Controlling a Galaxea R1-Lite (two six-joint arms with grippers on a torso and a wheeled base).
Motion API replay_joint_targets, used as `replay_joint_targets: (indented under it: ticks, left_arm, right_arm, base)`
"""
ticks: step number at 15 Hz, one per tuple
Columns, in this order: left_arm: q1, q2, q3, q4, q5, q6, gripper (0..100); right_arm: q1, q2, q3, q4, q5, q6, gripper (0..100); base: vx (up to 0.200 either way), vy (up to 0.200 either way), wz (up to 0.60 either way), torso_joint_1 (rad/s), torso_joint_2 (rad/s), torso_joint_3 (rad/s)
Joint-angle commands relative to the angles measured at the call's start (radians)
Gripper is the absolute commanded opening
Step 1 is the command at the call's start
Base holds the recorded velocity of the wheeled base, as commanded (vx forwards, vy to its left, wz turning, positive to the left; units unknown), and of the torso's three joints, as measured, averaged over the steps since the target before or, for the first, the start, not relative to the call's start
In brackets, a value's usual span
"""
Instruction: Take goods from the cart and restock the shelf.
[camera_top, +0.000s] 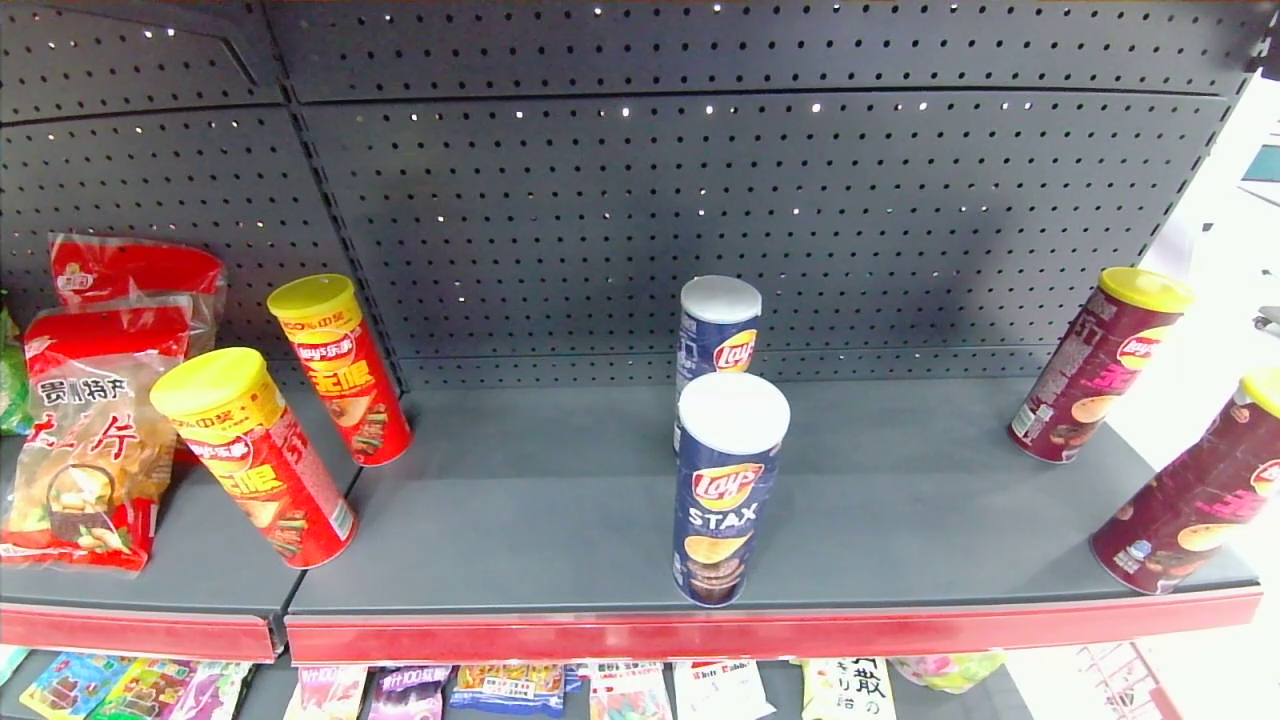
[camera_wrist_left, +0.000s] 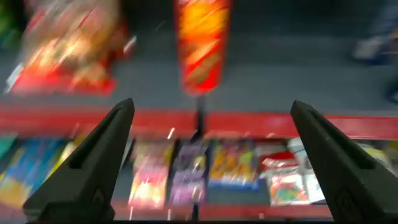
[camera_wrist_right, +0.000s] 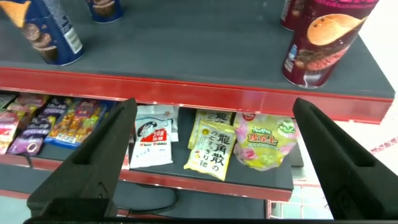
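Blue tubes: two tall cylinders of smooth printed card with flat pale lids. The front blue tube (camera_top: 725, 490) stands near the front edge in the middle of the shelf (camera_top: 560, 500). The back blue tube (camera_top: 716, 335) stands straight behind it; whether they touch cannot be told.
Red tubes: same cylinder shape, glossy, with yellow plastic lids. The front red tube (camera_top: 255, 455) and the back red tube (camera_top: 340, 365) stand on their bases on the left part of the shelf, apart from each other.
Maroon tubes: the back maroon tube (camera_top: 1095, 365) and the front maroon tube (camera_top: 1190, 490), both yellow-lidded, stand at the right end, the front one at the corner.
Left gripper (camera_wrist_left: 211, 107): two dark wedge-shaped fingers spread wide with nothing between them, held before the shelf's front edge below a red tube; this view is blurred.
Right gripper (camera_wrist_right: 214, 104): fingers likewise spread wide and empty, before the front edge near the front maroon tube.
Shelf: flat matte grey metal with a shiny red edge strip (camera_top: 760, 625).
Back panel (camera_top: 700, 220): dark metal sheet dotted with rows of small round holes.
Snack bags (camera_top: 90, 440): crinkly red and clear plastic, at the far left.
Lower shelf: flat colourful sachets (camera_top: 510, 688) in a row.
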Motion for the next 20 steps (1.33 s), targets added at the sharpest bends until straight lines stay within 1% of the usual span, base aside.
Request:
replay_joint_targets:
  ticks: [1, 2, 3, 4, 5, 6, 7, 8, 9, 20]
  left_arm:
    - [-0.005, -0.029, 0.061, -0.034, -0.024, 0.028, 100]
    - [-0.005, -0.029, 0.079, -0.035, 0.054, 0.000, 100]
    - [-0.005, -0.029, 0.090, -0.045, 0.123, -0.058, 100]
    - [-0.005, -0.029, 0.090, -0.046, 0.127, -0.066, 100]
    - [-0.005, -0.029, 0.090, -0.045, 0.124, -0.043, 100]
    - [-0.005, -0.029, 0.090, -0.043, 0.109, -0.008, 100]
    - [-0.005, -0.029, 0.090, -0.043, 0.103, -0.001, 100]
    - [-0.005, -0.029, 0.090, -0.043, 0.104, -0.001, 100]
    - [-0.005, -0.029, 0.090, -0.043, 0.104, -0.001, 100]
    - [-0.005, -0.029, 0.090, -0.043, 0.103, 0.000, 100]
  right_arm:
    - [-0.002, 0.001, 0.000, 0.000, -0.019, 0.002, 100]
    - [-0.004, 0.003, 0.000, 0.000, -0.022, 0.002, 100]
    - [-0.014, 0.003, 0.000, 0.000, -0.024, 0.001, 100]
    - [-0.048, 0.004, 0.000, 0.000, -0.022, -0.004, 100]
    - [-0.074, -0.003, 0.000, 0.000, -0.021, -0.005, 100]
    - [-0.074, -0.010, 0.000, 0.000, -0.019, -0.001, 100]
    - [-0.074, -0.010, 0.000, 0.000, -0.022, 0.004, 100]
    - [-0.089, -0.020, 0.000, 0.000, -0.027, 0.004, 100]
    - [-0.128, -0.086, 0.000, 0.000, -0.019, -0.007, 100]
    - [-0.131, -0.099, 0.000, 0.000, -0.024, 0.004, 100]
  base:
    - [0.000, 0.000, 0.00, 0.000, 0.00, 0.000]
    - [0.000, 0.000, 0.00, 0.000, 0.00, 0.000]
    - [0.000, 0.000, 0.00, 0.000, 0.00, 0.000]
    - [0.000, 0.000, 0.00, 0.000, 0.00, 0.000]
    - [0.000, 0.000, 0.00, 0.000, 0.00, 0.000]
    - [0.000, 0.000, 0.00, 0.000, 0.00, 0.000]
    - [0.000, 0.000, 0.00, 0.000, 0.00, 0.000]
    - [0.000, 0.000, 0.00, 0.000, 0.00, 0.000]
    - [0.000, 0.000, 0.00, 0.000, 0.00, 0.000]
    - [0.000, 0.000, 0.00, 0.000, 0.00, 0.000]
